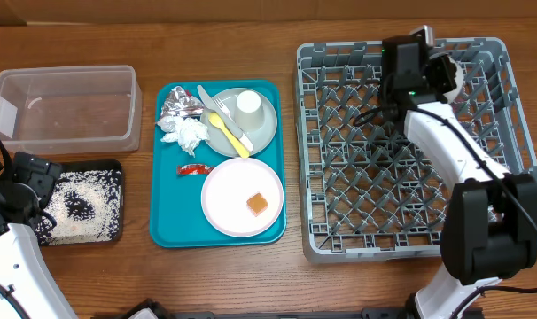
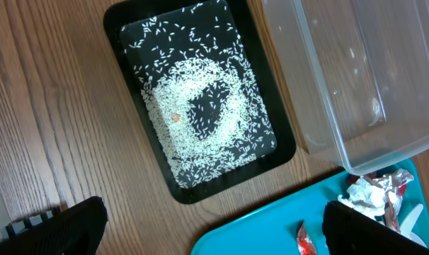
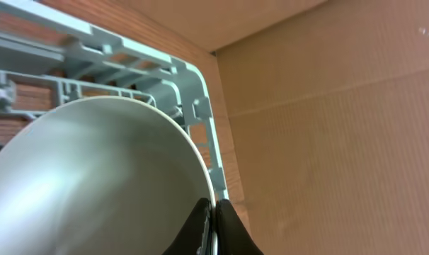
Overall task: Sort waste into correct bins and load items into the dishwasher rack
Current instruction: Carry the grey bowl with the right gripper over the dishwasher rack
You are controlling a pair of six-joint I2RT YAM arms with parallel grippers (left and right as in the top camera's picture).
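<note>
Now right gripper pinches bowl rim at rack far-right corner; rigid, slick, likely breakable. Left gripper spread, empty.

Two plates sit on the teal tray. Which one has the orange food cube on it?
The white round plate, lower in the overhead view, carries the orange cube. The pale grey-green plate holds a white cup and yellow spoon instead.

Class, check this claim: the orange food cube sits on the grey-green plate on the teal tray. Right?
No, wrong plate: the overhead view shows the orange food cube on the white plate, on the teal tray.
</note>
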